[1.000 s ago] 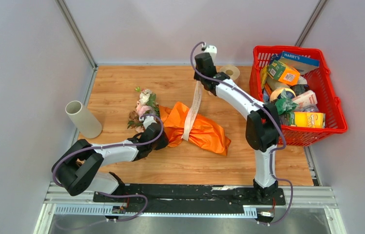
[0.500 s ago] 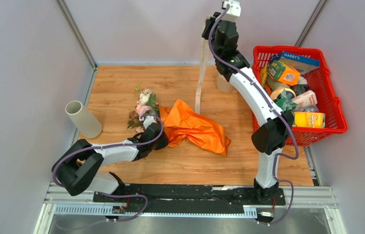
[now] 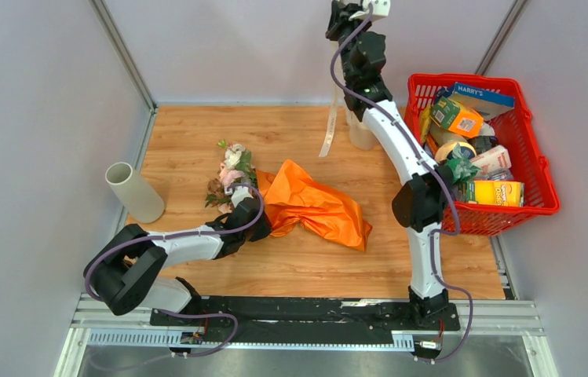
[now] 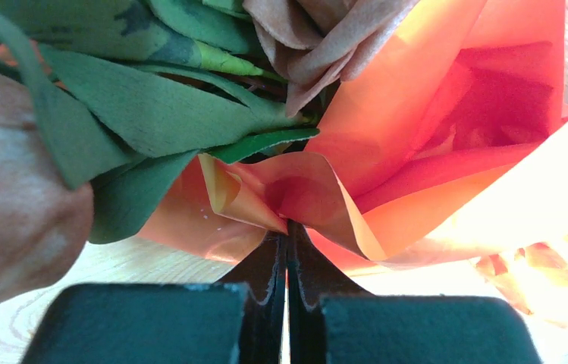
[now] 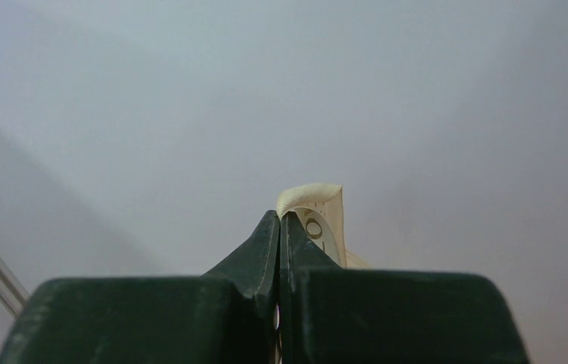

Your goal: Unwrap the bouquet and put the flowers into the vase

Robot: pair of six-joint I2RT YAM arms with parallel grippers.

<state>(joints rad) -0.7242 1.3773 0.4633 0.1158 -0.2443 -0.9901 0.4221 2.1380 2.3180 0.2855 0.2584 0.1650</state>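
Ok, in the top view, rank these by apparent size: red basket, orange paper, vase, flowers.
1. red basket
2. orange paper
3. vase and flowers: they look about alike, so I won't rank those two.

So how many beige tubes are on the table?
2: the vase at the left edge, and a shorter roll at the back beside the basket, partly hidden by the right arm.

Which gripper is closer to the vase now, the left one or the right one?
Left. The left gripper pinches the bouquet's orange paper, a little right of the vase; the right gripper holds the ribbon up near the far wall.
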